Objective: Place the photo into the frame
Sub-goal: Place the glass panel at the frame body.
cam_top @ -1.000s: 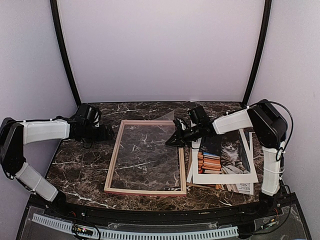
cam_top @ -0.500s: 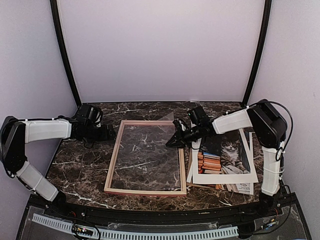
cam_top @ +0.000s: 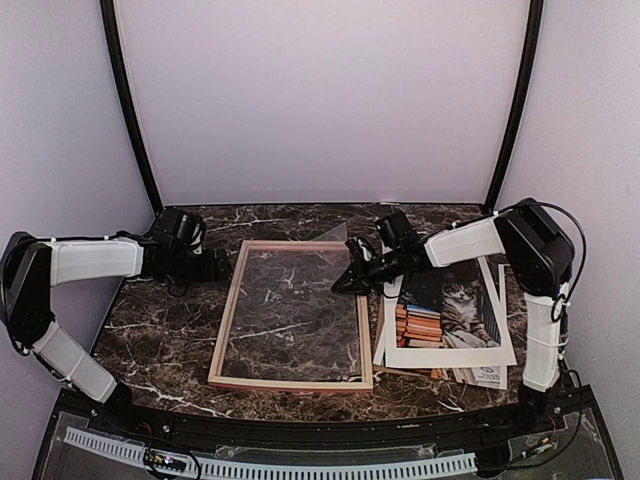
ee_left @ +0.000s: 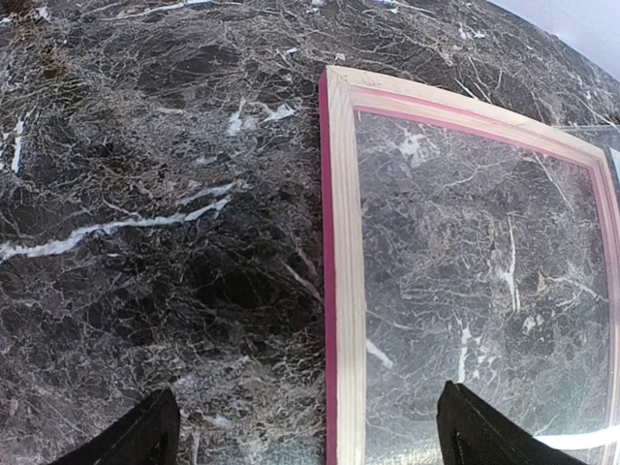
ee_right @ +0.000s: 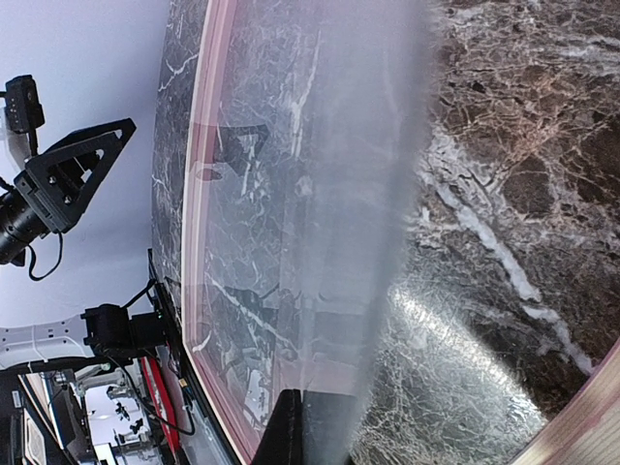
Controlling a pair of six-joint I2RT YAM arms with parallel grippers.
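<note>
The frame [cam_top: 290,382] lies flat mid-table, pale wood side up, its pink edge [ee_left: 325,242] showing at the side. My right gripper [cam_top: 345,283] is shut on a clear sheet [ee_right: 320,194], held tilted over the frame's right rail; its fingers [ee_right: 300,436] pinch the sheet's edge. The photo [cam_top: 455,310] of the cat and books lies face up to the right of the frame, partly under the right arm. My left gripper [ee_left: 310,441] is open and hovers by the frame's left rail near the far corner, not touching it.
Brown cardboard and a printed leaflet [cam_top: 485,375] stick out from under the photo. Black corner posts [cam_top: 135,130] and pale walls close the back and sides. Dark marble table [ee_left: 145,194] shows left of the frame.
The left gripper has crept a little to the right, toward the frame's left rail. The right gripper and clear sheet stay put.
</note>
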